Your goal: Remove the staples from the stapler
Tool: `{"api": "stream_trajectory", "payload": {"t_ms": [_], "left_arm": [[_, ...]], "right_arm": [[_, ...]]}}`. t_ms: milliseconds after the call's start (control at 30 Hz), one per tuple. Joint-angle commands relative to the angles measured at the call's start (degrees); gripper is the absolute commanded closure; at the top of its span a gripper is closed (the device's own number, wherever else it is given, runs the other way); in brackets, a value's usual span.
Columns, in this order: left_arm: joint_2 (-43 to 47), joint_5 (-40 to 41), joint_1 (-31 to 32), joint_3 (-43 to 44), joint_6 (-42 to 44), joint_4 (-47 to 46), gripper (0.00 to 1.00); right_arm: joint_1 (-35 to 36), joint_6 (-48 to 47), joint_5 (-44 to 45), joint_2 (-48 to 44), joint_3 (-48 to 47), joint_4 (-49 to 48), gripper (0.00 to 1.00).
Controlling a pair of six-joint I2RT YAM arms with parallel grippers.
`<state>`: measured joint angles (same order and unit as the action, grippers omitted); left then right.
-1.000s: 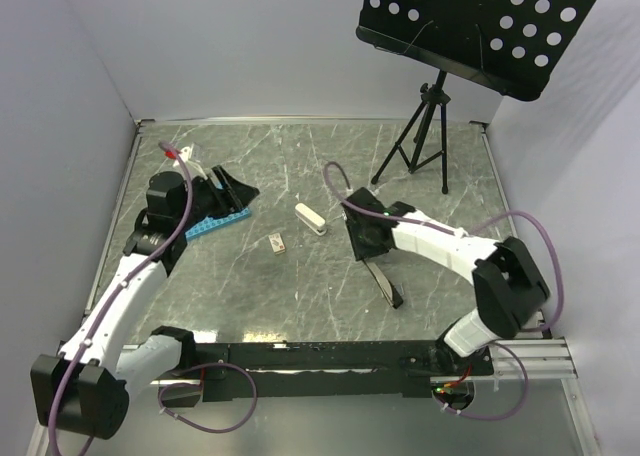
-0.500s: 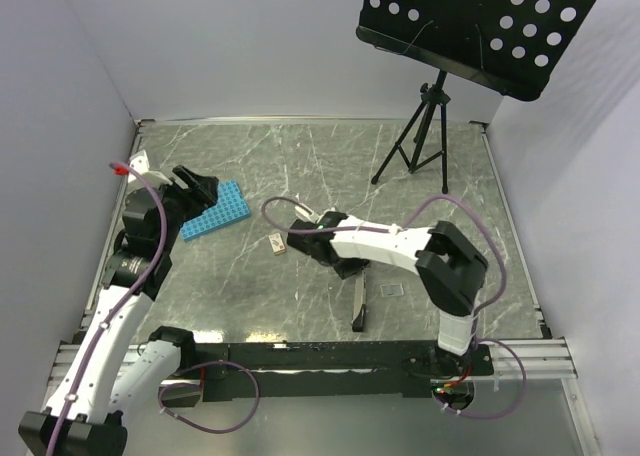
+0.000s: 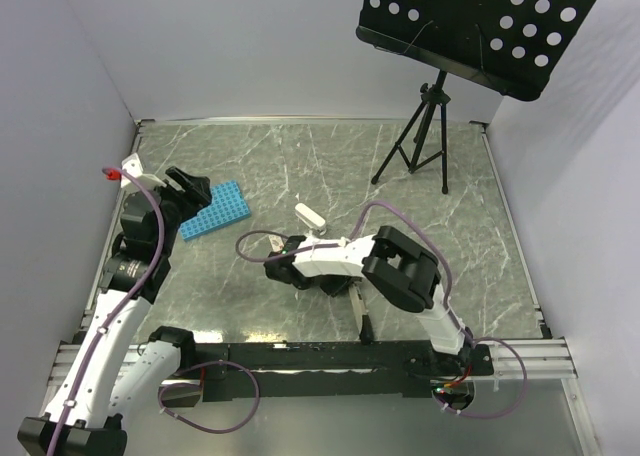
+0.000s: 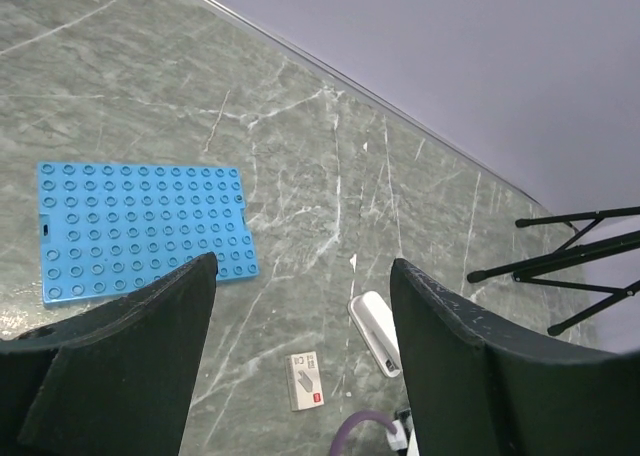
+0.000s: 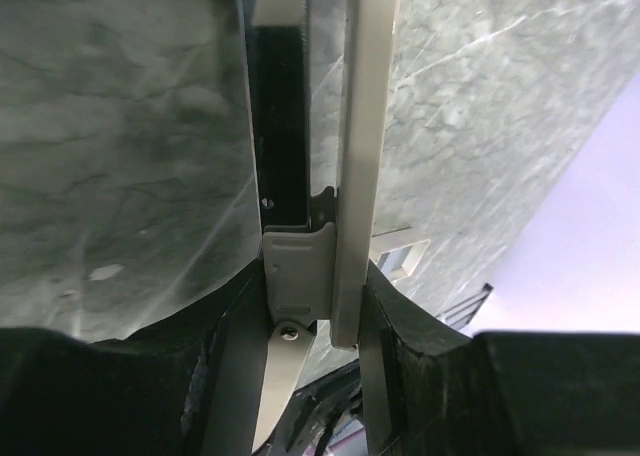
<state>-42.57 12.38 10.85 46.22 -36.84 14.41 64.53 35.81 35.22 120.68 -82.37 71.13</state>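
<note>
My right gripper [image 5: 305,306] is shut on the stapler [image 5: 350,126], which hangs open: a white bar, a black channel [image 5: 280,116] with a grey plastic piece, and a silvery base. From above, the stapler [image 3: 359,311] points toward the near edge under my right gripper [image 3: 348,288]. The staples are too small or hidden to tell. My left gripper [image 4: 302,271] is open and empty, high over the table; the top view has the left gripper [image 3: 188,189] by the blue plate.
A blue studded plate [image 3: 216,211] lies at the left. A small white oblong piece [image 3: 310,217] and a tan block with a red mark [image 4: 305,379] lie mid-table. A black tripod stand [image 3: 420,141] is at the back right. The rail runs along the near edge.
My right arm has folded and swung left and nearer, carrying the stapler toward the near edge. My left arm has pulled back to the left, off the blue plate.
</note>
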Motion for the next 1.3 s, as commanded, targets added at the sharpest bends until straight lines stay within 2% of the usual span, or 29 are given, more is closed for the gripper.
{"api": "stream_trajectory", "payload": {"t_ms": [0, 200, 367, 467, 633, 800, 1000, 1267], "left_arm": [[0.9, 1.9, -0.2, 0.6, -0.1, -1.3, 0.25], [1.4, 2.7, -0.2, 0.6, -0.3, -1.2, 0.25], [2.5, 3.5, -0.2, 0.5, -0.5, -1.2, 0.25], [2.3, 2.9, -0.2, 0.4, -0.5, -1.5, 0.25], [1.7, 2.5, -0.2, 0.5, -0.7, -1.2, 0.25], [2.0, 2.6, -0.2, 0.5, -0.6, -1.2, 0.25], [2.7, 2.9, -0.2, 0.5, -0.6, -1.3, 0.25], [2.0, 1.9, -0.2, 0.5, -0.6, -1.5, 0.25]], "right_arm": [[1.3, 2.1, 3.9, 1.9, -2.7, 8.4, 1.00], [1.2, 6.5, 9.2, -2.0, -7.1, 18.8, 1.00], [1.5, 5.8, 8.2, -2.7, -5.4, 17.2, 1.00], [3.8, 5.2, 6.4, 1.4, -3.5, 14.6, 1.00], [6.0, 5.3, 7.5, 6.2, -4.9, 16.6, 1.00], [2.2, 2.6, 12.4, -0.9, -7.8, 18.9, 1.00], [-0.1, 1.5, 13.2, -6.4, -6.1, 18.4, 1.00], [-0.8, -2.2, 8.9, -11.5, -0.7, 10.0, 1.00]]}}
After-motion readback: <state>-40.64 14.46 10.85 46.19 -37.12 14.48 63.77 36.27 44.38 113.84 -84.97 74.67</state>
